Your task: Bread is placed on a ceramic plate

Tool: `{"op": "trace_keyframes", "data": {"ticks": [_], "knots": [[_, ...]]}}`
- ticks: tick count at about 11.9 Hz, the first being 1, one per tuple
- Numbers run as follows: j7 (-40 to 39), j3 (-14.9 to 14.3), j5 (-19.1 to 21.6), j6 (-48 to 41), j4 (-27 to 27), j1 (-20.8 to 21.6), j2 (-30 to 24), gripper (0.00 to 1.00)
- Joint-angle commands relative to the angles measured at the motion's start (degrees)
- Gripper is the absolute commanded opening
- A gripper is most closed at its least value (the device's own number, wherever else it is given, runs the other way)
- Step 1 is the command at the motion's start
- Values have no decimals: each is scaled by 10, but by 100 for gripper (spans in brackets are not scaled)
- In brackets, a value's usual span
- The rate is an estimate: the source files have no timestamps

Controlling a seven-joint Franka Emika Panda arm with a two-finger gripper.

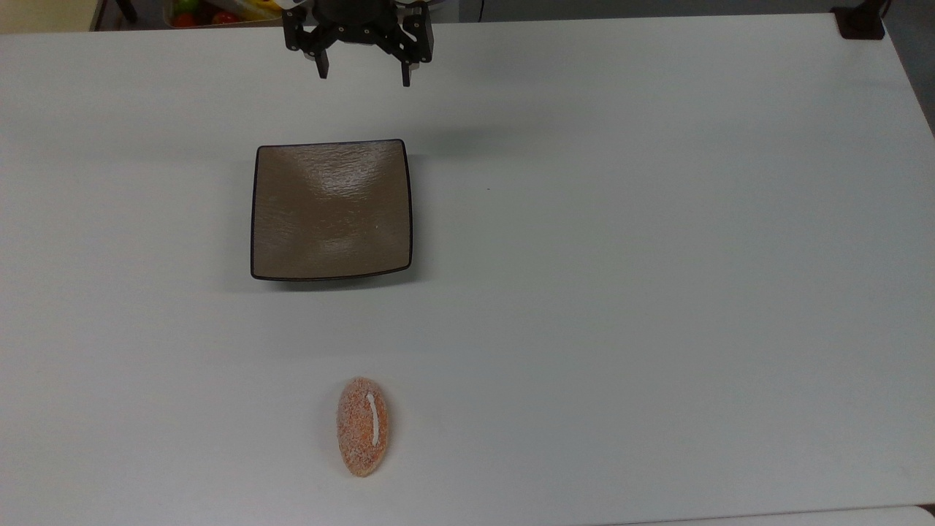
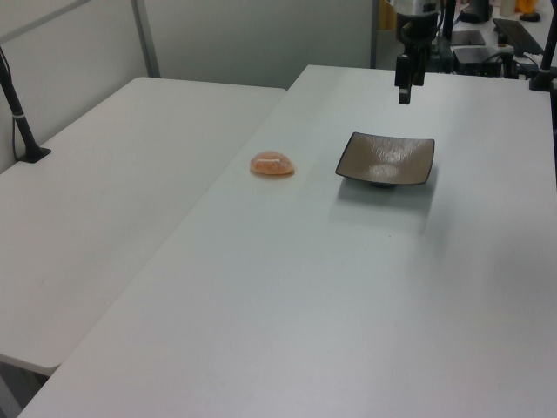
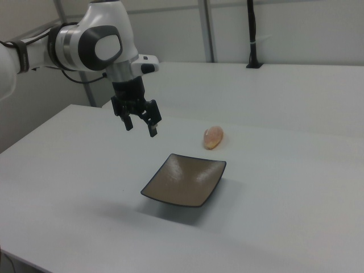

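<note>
Bread's target first: the table carries the plate, bare. The gripper hangs above the plate's far edge, fingers wide apart, holding nothing. Bread lies well apart, unpicked. Next, I'd say: reach across, descend, straddle it.

It looked like a robotics lab or a test room. A white robot arm stood over a big plain white table, and a second white table was pushed against it at the left of the left view. Black poles were clamped on the table edges. Grey partition walls closed the background, and at the upper right of the left view stood a desk with equipment.
</note>
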Motion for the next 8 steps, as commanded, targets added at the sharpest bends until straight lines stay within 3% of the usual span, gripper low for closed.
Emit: {"op": "trace_keyframes", "data": {"ticks": [1,8], "knots": [[-1,-2,10,19,-14,4,-13,100],[-1,-2,10,20,-13,12,-13,100]]}}
